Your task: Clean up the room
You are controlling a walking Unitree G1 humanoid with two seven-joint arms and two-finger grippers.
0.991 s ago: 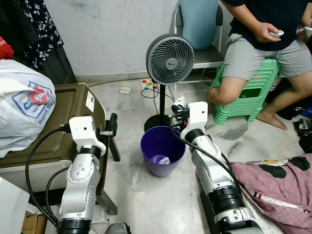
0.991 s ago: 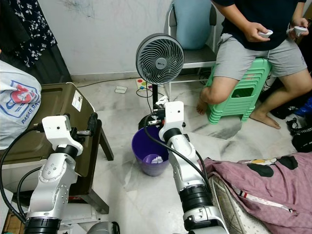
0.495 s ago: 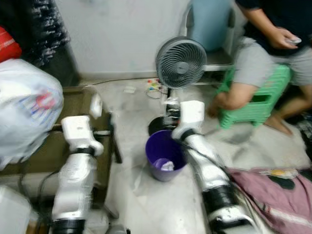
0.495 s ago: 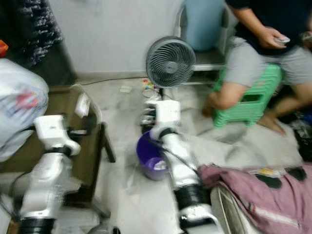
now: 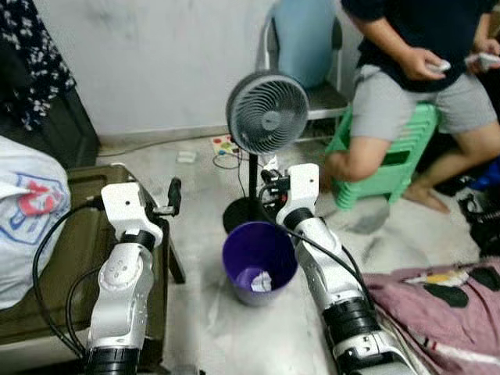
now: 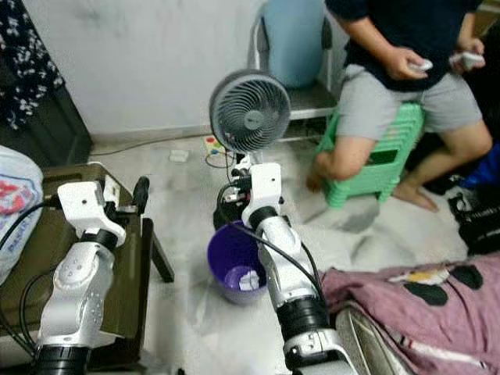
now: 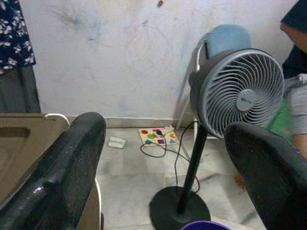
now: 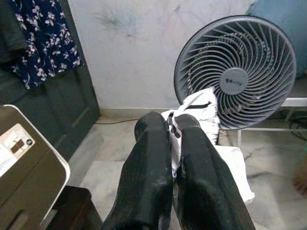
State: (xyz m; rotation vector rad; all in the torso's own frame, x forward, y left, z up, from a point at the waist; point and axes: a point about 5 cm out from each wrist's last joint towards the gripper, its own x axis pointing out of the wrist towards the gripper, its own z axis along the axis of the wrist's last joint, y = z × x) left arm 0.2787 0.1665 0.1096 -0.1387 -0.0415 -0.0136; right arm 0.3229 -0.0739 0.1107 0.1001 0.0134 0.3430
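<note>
wrapper (image 8: 201, 108): white crumpled bit of trash, pinched in the right gripper (image 8: 168, 125), sticking out past the fingertips toward the fan

right gripper: fingers pressed together on the wrapper, held up by the bin's far rim, just in front of the fan pole

bin (image 5: 259, 258): purple, on the floor between the two arms, one white scrap (image 5: 262, 280) already lying in the bottom

key relation: the bin mouth lies below the gripper and a bit back toward the robot, so the wrapper looks not quite over the middle yet; probably wants pulling in a touch before letting go. Right arm is way nearer the bin than the left

left gripper (image 7: 163, 158): fingers spread wide, nothing in them, hanging over the corner of the brown box (image 5: 55, 258)

fan (image 5: 266, 113): right behind the bin, easy to bump

person (image 5: 414, 86): sitting on a green stool (image 5: 391, 156), well apart
</note>
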